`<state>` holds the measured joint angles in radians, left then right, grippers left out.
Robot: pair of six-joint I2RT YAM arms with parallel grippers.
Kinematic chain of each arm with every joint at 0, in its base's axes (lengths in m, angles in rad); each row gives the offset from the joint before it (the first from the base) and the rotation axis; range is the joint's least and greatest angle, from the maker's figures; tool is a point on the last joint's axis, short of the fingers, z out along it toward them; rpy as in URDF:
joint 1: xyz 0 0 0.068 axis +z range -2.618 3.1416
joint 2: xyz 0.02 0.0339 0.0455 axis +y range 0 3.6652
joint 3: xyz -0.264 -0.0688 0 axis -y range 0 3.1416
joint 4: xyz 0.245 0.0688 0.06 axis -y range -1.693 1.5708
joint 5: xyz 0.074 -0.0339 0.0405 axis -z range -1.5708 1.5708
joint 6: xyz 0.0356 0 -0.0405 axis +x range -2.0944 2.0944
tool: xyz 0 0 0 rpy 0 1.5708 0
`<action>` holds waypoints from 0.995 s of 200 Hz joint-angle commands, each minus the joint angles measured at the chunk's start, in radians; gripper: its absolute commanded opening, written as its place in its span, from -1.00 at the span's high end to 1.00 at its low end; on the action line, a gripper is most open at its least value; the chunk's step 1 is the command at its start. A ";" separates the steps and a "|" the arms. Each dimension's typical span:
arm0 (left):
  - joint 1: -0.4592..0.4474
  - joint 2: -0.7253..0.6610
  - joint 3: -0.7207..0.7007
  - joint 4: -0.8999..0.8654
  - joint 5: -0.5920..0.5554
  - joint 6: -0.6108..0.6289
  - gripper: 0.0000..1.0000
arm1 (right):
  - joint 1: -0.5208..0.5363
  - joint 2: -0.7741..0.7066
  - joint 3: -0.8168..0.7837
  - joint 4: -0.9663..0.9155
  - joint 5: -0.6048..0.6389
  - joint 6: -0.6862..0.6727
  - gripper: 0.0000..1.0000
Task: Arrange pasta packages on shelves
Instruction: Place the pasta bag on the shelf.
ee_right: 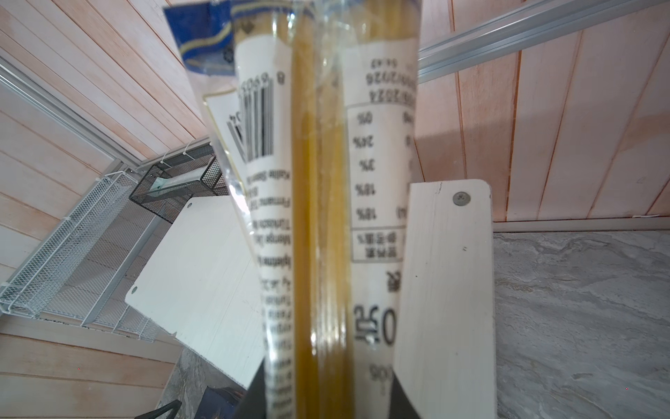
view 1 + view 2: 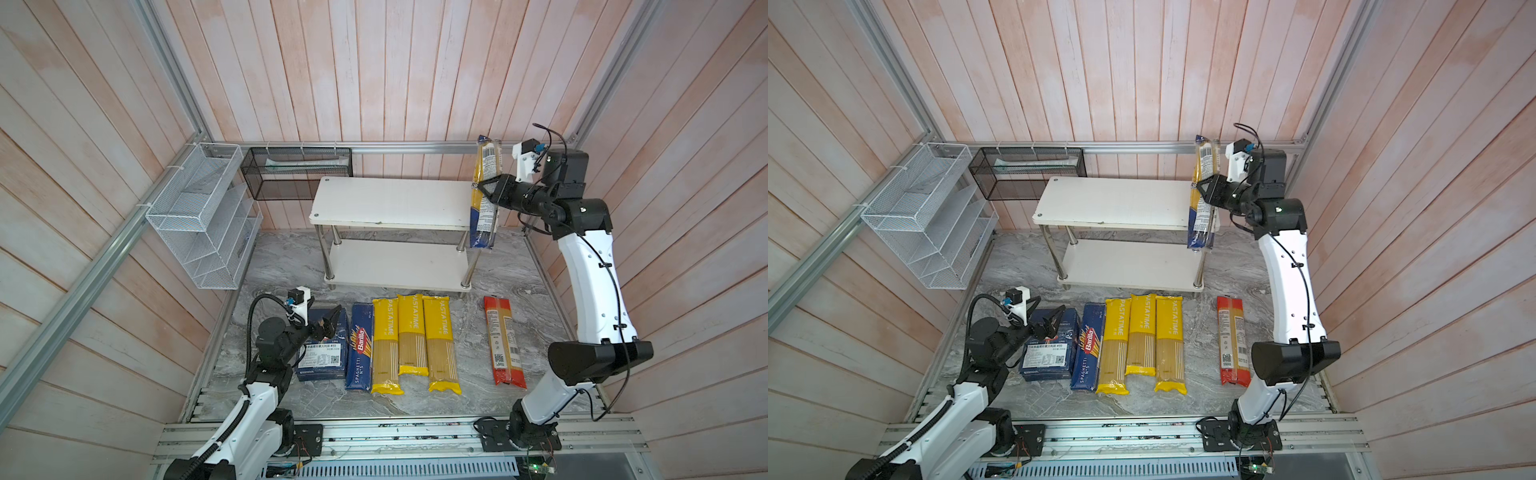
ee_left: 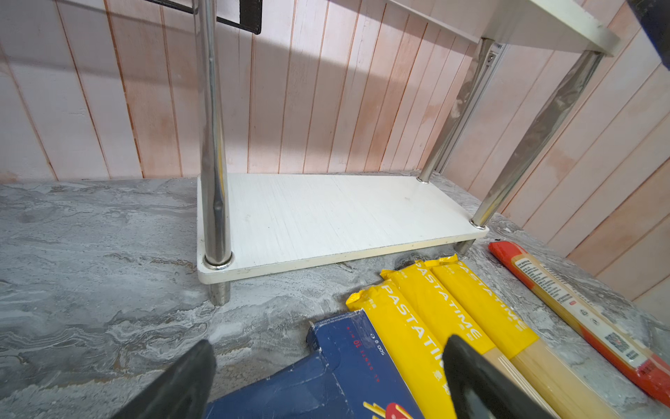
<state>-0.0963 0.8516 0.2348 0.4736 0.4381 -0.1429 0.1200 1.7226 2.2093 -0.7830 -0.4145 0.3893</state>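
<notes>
Barely begun: upper shelf (image 2: 390, 203) and lower shelf (image 2: 395, 262) bare; right gripper (image 2: 484, 189) clamps the blue-ended bag (image 2: 487, 164) near-upright at the upper shelf's end; six packs (image 2: 411, 332) lie on the counter (image 2: 286, 266); left gripper (image 2: 330, 320) wide, empty, above them.

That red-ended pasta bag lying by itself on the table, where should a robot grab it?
The red-ended bag is probably best gripped around its middle, coming straight down from above with the fingers across its narrow width. It lies flat, long and slim, with bare table along both long sides, so a finger can drop on either side. A mid-length grip should keep it level.
</notes>
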 commanded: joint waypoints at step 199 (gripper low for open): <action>0.006 -0.017 -0.015 0.029 0.004 -0.004 -1.00 | -0.002 0.015 -0.143 0.271 0.119 0.048 0.65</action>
<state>-0.0963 0.8486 0.2333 0.4797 0.4377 -0.1432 0.1200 1.7493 2.0846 -0.5995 -0.3401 0.4503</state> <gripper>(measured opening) 0.998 0.266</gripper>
